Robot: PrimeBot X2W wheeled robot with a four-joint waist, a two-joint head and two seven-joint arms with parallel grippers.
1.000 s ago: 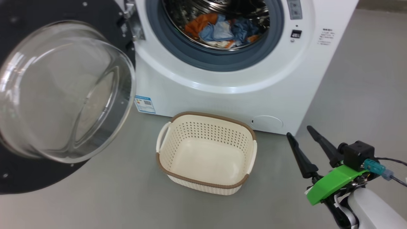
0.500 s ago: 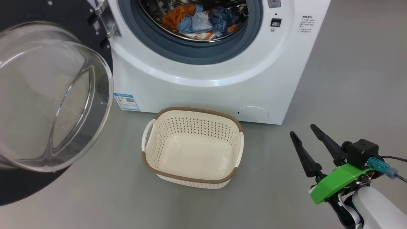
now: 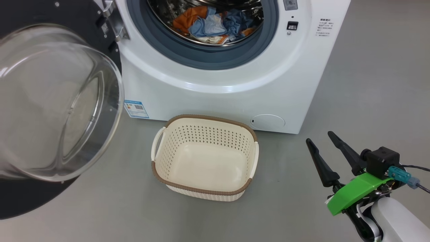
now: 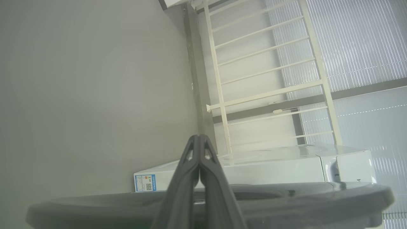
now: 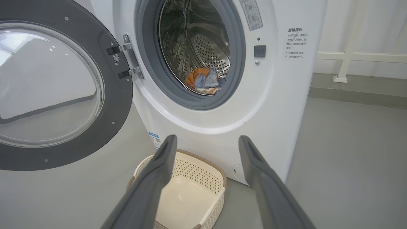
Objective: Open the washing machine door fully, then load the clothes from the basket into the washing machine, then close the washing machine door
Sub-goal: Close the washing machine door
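Clothes [image 3: 218,27] inside washing machine [image 3: 218,104]; door [image 3: 27,198] wide, basket [image 3: 205,188] on floor [image 3: 369,101]. My right hand [image 3: 318,137] spread, left hand [image 4: 199,138] pinched closed.

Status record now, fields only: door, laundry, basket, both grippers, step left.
door: washing machine door swung wide open, hinged on the left of the washing machine
laundry: clothes lie inside the machine
container: basket empty, on the floor in front of the machine
left: left gripper shut, empty, at the door's rim; contact unclear
right: right gripper open, empty, right of the basket
step left: close the door
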